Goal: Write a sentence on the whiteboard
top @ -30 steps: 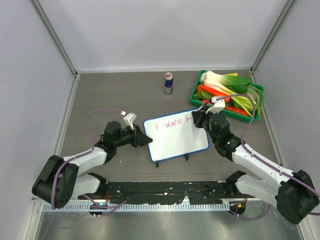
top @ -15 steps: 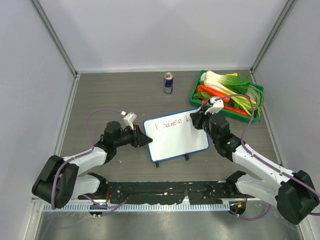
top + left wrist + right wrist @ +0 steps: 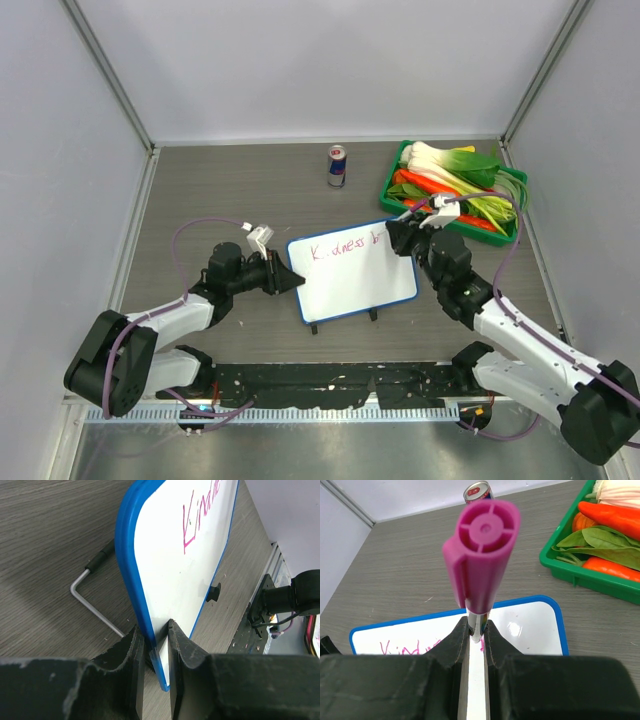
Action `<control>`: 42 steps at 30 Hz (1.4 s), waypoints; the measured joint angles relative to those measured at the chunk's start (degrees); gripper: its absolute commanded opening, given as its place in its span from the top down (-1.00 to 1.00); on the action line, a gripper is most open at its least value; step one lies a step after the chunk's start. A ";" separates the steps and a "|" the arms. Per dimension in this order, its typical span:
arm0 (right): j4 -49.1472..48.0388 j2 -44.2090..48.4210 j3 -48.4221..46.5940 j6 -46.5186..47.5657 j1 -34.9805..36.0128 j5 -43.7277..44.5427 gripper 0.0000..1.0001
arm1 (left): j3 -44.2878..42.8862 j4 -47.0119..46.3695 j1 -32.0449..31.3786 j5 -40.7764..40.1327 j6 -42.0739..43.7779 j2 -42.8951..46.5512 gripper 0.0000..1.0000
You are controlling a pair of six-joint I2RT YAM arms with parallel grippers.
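The whiteboard (image 3: 352, 285), white with a blue rim, stands tilted on two black feet at the table's middle. My left gripper (image 3: 295, 283) is shut on its left edge; in the left wrist view both fingers (image 3: 131, 650) pinch the blue rim (image 3: 127, 575). The sentence (image 3: 340, 250) is pink lettering reading "Kindness" plus a fresh stroke on the top line, also in the left wrist view (image 3: 200, 515). My right gripper (image 3: 398, 237) is shut on a magenta marker (image 3: 481, 555), its tip over the board (image 3: 535, 625) near the upper right, hidden behind the fingers.
A red and blue drink can (image 3: 337, 165) stands behind the board. A green tray (image 3: 388, 180) of leeks, carrots and greens sits at the back right, close to my right arm. The board's bent metal stand leg (image 3: 95, 610) rests on the table behind it.
My right gripper has lifted the marker slightly, and the pink stroke after "Kindness" was already there. The left arm and board have not moved.
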State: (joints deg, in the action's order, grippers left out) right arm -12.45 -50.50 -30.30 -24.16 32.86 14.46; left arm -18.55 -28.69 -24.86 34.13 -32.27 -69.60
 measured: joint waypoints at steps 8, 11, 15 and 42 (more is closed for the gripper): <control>0.04 -3.13 0.00 -0.02 0.00 0.96 0.99 | 0.00 0.00 0.00 0.00 0.00 -0.02 1.00; -0.33 -4.11 0.11 -0.07 0.00 1.14 0.99 | 0.00 0.00 0.00 0.00 0.00 -0.02 1.00; -0.79 -4.79 0.35 -0.15 -0.11 1.36 0.99 | 0.00 0.00 0.00 0.00 0.00 -0.02 1.00; -1.81 -5.55 0.81 -0.15 -0.39 5.16 0.99 | 0.00 -0.02 0.00 0.02 -0.02 -0.02 1.00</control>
State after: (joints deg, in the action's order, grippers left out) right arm -14.26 -56.05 -29.50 -24.32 32.47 19.62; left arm -18.55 -28.71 -24.86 34.15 -32.29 -69.63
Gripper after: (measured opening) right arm 0.162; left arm 0.238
